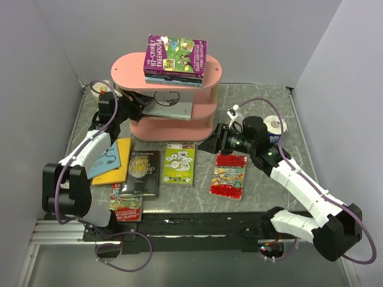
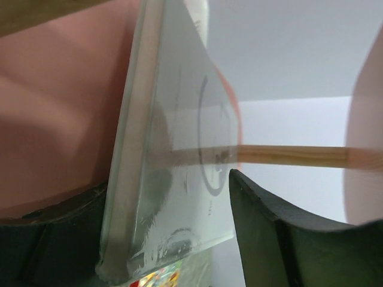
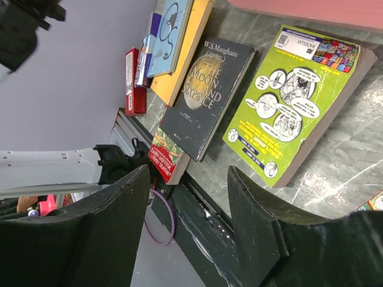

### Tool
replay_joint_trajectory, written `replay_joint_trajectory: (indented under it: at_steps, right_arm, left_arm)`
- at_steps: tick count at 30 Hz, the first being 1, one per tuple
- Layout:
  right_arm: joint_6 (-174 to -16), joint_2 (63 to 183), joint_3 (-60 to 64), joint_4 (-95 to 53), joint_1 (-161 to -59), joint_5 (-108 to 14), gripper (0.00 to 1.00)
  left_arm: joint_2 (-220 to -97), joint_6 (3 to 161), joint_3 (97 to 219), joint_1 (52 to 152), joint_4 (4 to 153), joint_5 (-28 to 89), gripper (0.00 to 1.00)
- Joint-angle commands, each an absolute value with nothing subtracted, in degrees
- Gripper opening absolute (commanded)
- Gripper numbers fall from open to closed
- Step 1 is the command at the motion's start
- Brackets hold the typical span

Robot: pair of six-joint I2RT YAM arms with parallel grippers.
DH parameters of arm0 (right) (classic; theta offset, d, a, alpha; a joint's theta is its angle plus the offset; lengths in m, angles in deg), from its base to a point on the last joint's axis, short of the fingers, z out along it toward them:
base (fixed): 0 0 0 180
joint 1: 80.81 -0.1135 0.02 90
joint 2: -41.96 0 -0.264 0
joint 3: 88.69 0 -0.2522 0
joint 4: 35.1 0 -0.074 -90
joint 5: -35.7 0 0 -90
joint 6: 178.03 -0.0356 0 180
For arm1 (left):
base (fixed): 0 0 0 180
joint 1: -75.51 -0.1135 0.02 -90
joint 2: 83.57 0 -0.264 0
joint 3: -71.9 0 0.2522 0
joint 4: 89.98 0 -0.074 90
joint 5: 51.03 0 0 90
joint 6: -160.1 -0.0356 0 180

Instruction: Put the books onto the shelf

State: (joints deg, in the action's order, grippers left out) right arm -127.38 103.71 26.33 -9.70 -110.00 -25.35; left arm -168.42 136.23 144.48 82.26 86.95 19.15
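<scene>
The pink shelf (image 1: pixel 213 70) stands at the back centre, with a purple book (image 1: pixel 175 55) stacked on other books on its top board. My left gripper (image 1: pixel 143 105) reaches into the middle tier. Its fingers stand open around a grey book (image 1: pixel 169 106) that lies on that board. In the left wrist view the grey book (image 2: pixel 173 149) leans near the left finger and stands apart from the right fingertip (image 2: pixel 239 185). My right gripper (image 1: pixel 213 143) hovers open and empty between the lime green book (image 1: pixel 179 162) and a red book (image 1: pixel 229 175).
On the table lie a black book (image 1: pixel 140 172), a yellow book (image 1: pixel 118 161), a light blue book (image 1: pixel 102 160) and a red book (image 1: pixel 125 207) at the front rail. Paper rolls stand at the right (image 1: pixel 275 125) and back left (image 1: pixel 102 89). White walls close in three sides.
</scene>
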Motion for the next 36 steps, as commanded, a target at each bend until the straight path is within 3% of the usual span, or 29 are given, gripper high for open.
replay_joint_trajectory:
  at_steps: [1,27,36]
  right_arm:
    - [-126.4,102.7,25.6,-11.0,-109.7,-26.3,0.62]
    - [-125.6,103.3,27.4,-11.5,-109.8,-26.2,0.62]
    - [-124.8,104.0,31.0,-13.4,-109.9,-25.6,0.62]
  left_arm:
    - [-168.0,127.1,149.0,82.5,68.8,20.8,0.7]
    - [-159.2,113.0,154.1,78.4,48.3,33.2,0.71]
    - [-149.1,116.1,143.0,78.4,52.2,28.9,0.63]
